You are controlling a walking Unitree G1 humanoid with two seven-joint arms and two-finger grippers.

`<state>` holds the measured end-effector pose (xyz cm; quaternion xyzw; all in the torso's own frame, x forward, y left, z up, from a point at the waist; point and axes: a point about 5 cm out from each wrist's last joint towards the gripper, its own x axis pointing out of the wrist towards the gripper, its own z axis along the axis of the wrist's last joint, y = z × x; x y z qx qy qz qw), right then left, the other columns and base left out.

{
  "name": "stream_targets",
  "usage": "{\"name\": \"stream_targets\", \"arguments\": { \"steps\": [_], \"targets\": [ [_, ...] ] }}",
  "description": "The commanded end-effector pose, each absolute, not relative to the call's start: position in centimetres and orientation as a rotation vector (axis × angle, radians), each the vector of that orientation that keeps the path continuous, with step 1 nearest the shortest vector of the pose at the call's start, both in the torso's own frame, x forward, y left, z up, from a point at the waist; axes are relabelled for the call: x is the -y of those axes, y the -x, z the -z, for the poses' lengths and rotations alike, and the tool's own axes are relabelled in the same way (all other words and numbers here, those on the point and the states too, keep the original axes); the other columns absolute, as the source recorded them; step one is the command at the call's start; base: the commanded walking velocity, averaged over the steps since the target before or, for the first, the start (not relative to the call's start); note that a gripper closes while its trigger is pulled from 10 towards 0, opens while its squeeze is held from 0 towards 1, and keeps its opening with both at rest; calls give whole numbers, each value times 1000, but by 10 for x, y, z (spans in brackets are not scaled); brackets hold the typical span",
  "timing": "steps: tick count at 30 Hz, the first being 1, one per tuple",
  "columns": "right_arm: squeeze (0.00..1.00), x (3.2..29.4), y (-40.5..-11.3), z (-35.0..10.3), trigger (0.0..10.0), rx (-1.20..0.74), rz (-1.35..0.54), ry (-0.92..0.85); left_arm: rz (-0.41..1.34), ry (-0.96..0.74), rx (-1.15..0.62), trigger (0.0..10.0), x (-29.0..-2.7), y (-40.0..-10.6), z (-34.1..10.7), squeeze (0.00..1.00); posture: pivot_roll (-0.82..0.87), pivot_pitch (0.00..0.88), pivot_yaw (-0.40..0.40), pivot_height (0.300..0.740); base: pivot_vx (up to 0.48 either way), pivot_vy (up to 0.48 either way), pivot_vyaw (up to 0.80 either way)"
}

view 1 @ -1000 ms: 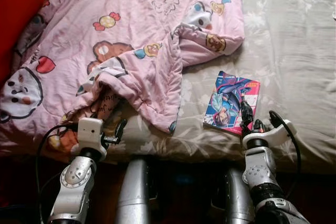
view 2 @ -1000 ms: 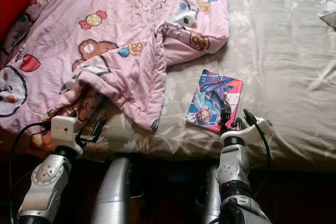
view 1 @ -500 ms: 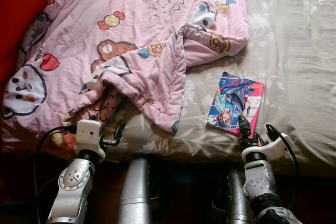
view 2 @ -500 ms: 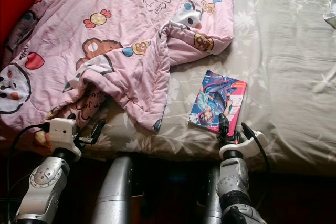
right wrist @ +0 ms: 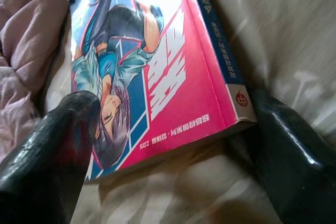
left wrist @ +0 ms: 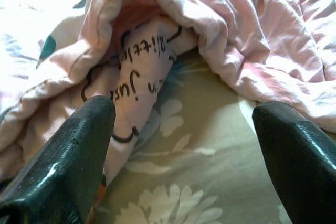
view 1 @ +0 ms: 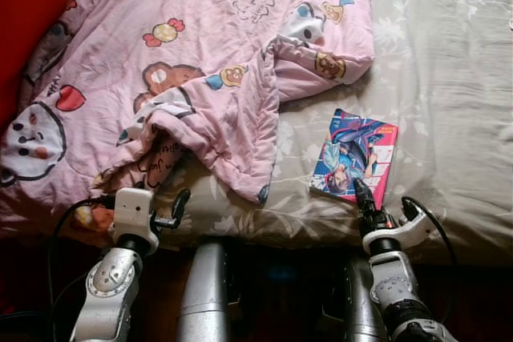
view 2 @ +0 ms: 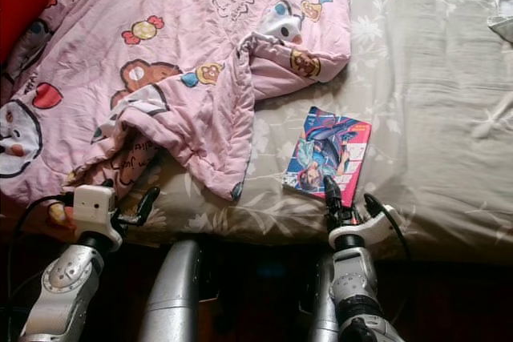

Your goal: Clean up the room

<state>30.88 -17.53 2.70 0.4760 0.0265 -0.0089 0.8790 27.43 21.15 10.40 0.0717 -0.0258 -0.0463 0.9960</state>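
bed (view 1: 457, 78), grey floral sheet; pink quilt (view 1: 200, 62) rumpled over its left part. comic book (view 1: 354, 156) flat near front edge. right gripper (view 1: 381, 210) spread, straddling its near corner, pre-grasp; next: close squarely. left gripper (view 1: 164, 206) spread, idle by quilt.

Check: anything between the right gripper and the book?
Nothing visible. The right gripper is open at the near edge of the book, which lies bare on the grey sheet. The pink blanket lies off to its left, clear of it.

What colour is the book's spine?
Dark blue; the book shows it best in the right wrist view.
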Motion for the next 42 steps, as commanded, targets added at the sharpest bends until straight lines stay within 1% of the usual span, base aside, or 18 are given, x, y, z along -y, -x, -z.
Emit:
{"name": "stream_targets", "arguments": {
  "steps": [1, 2, 3, 4, 5, 6, 7, 23, 28, 34, 42],
  "targets": [
    [0, 155, -295, -7, 10000, -163, -2, -1044, 76, -162, -3, 10000, -220, -265, -95, 0, 255, 443, 107, 600, 0, 0, 0],
    [0, 154, -295, -7, 7804, -158, 4, -1063, 76, -169, -14, 10000, -222, -263, -93, 0, 256, 440, 108, 600, 0, 0, 0],
    [0, 154, -295, -7, 7804, -158, 4, -1063, 76, -169, -14, 10000, -222, -263, -93, 0, 256, 440, 108, 600, 0, 0, 0],
    [0, 153, -295, -7, 4118, -157, 7, -1069, 75, -171, -17, 10000, -223, -263, -93, 0, 256, 440, 108, 600, 0, 0, 0],
    [0, 153, -295, -7, 902, -155, 9, -1070, 74, -172, -17, 10000, -223, -262, -93, 0, 260, 444, 108, 600, 0, 0, 0],
    [0, 153, -295, -7, 902, -155, 9, -1070, 74, -172, -17, 10000, -223, -262, -93, 0, 260, 444, 108, 600, 0, 0, 0],
    [0, 153, -295, -7, 0, -150, 6, -1074, 73, -174, -16, 10000, -223, -263, -93, 0, 269, 447, 111, 600, 0, 0, 0],
    [0, 159, -294, -7, 0, -128, 16, -1072, 85, -195, -18, 10000, -223, -260, -94, 0, 269, 446, 114, 600, 0, 0, 0],
    [0, 158, -293, -6, 0, -133, 9, -1066, 80, -197, -22, 10000, -224, -261, -93, 0, 260, 426, 111, 600, 0, 0, 0],
    [0, 162, -295, -9, 0, -120, 10, -1060, 82, -188, -4, 10000, -221, -267, -96, 0, 252, 409, 109, 600, 0, 0, 0],
    [0, 168, -296, -11, 0, -100, 11, -1051, 82, -183, 17, 10000, -220, -275, -99, 0, 233, 364, 97, 600, 0, 0, 0]
  ]
}}
